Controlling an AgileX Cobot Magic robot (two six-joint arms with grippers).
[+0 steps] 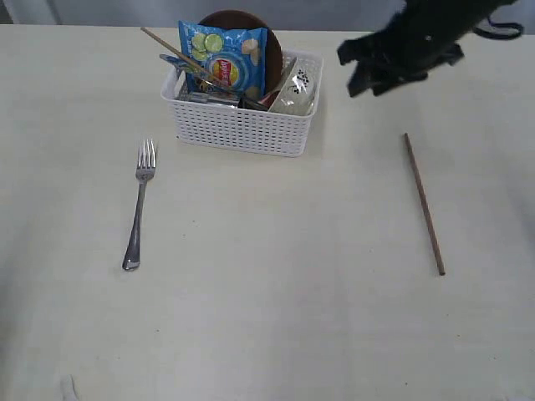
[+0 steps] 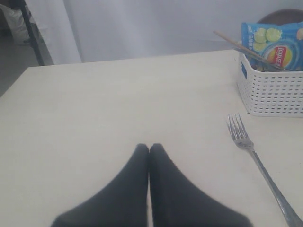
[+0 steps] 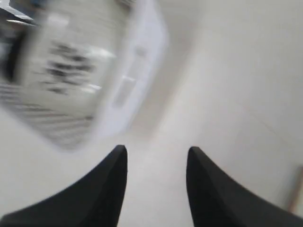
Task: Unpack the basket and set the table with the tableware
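White basket sits near the far edge of the bench, holding a blue chip bag, a brown plate and a chopstick. Fork lies on the bench to its left, second chopstick to its right. Right tool hangs beside the basket, fingers apart and empty; left tool is pressed together.

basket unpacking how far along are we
Done: silver steel fork and one thin wooden chopstick lie on the cream table. In hand: nothing; right end effector open, empty. Left: second wooden chopstick and round brown plate in the white lattice plastic basket.
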